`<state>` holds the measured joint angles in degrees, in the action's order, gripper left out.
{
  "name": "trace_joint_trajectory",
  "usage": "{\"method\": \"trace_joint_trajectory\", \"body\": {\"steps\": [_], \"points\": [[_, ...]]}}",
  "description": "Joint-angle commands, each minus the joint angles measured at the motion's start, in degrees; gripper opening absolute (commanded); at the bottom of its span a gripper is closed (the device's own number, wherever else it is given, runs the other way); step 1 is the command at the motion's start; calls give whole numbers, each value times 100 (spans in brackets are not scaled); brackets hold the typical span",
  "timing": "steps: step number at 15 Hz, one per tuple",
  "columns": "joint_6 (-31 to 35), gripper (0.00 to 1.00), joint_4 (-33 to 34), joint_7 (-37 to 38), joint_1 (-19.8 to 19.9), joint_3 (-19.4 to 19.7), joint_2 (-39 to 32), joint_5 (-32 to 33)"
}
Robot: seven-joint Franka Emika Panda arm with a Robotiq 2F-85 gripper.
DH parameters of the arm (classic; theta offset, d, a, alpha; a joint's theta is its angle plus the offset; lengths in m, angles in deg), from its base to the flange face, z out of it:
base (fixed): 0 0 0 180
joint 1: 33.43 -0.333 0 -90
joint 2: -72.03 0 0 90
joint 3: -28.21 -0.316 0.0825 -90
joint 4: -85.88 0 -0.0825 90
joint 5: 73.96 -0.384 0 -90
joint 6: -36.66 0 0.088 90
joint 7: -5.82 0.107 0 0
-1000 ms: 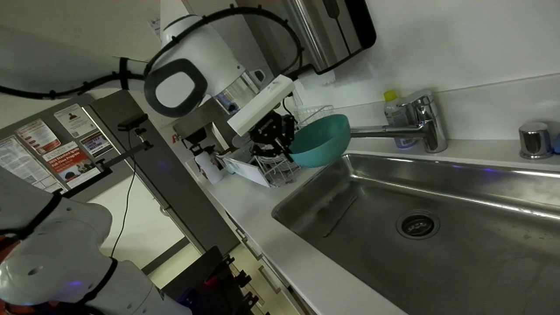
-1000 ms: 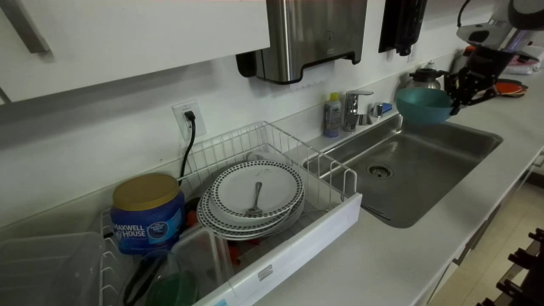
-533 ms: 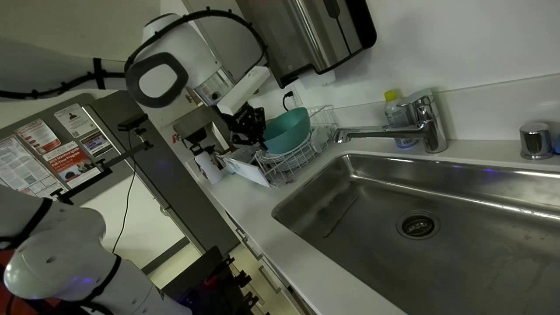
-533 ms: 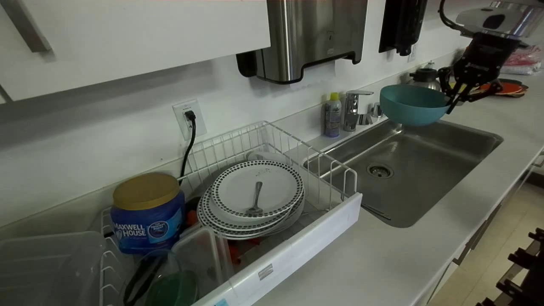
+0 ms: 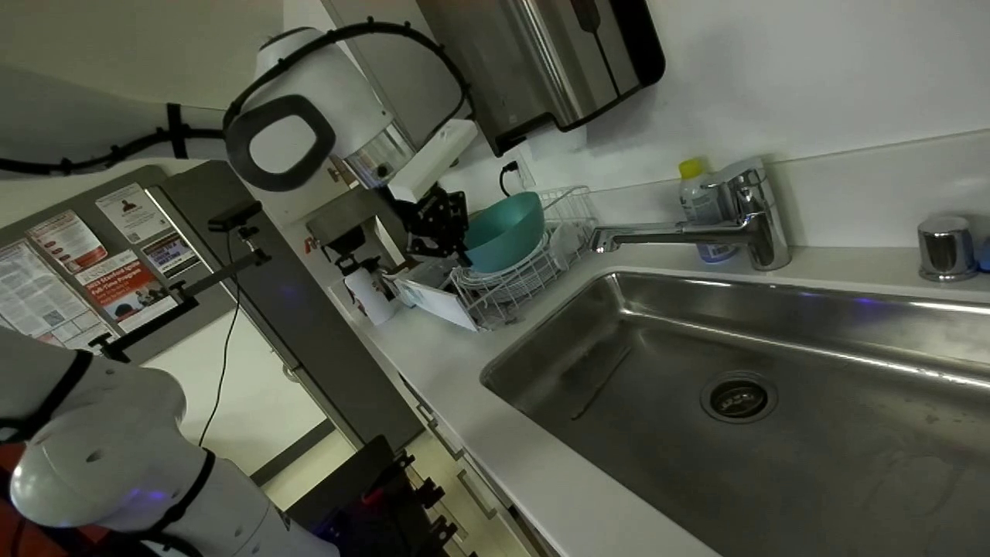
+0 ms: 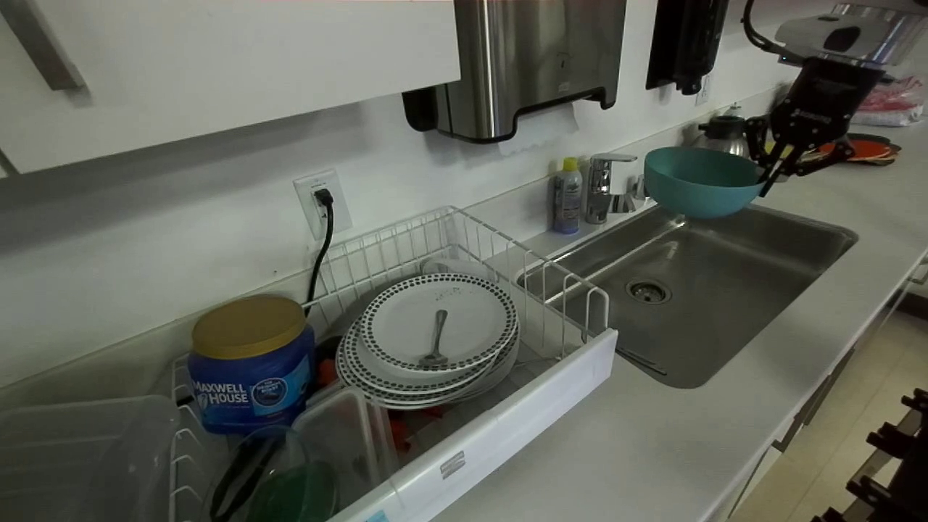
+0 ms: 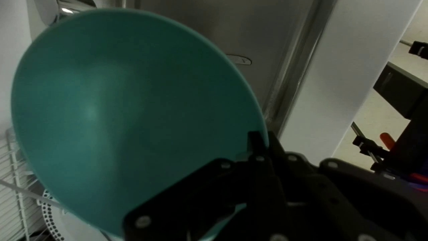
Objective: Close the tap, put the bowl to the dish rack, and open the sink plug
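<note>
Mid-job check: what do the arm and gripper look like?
The arm is white and rounded, with black straps, a dark grey ring around one joint cap and a looping black cable; a long white box sits near the wrist. The gripper is black and jointed, with pale round bolt heads and lettering too small to read.

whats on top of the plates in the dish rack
On the top plate lie a fork and a few tiny dark specks. The faces of the lower plates are mostly covered, and most of what sits beneath them in the dish rack is hidden.
</note>
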<state>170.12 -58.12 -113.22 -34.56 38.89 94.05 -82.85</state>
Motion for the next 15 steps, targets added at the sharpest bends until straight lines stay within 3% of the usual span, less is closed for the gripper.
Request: {"method": "trace_joint_trajectory", "body": {"steps": [1, 8, 15], "points": [[-30, 1, 74, -277, -346, -137, -2, -59], [236, 1, 219, -1151, -1013, -353, -65, -222], [419, 1, 635, -2949, -1638, -385, -549, -1322]]}}
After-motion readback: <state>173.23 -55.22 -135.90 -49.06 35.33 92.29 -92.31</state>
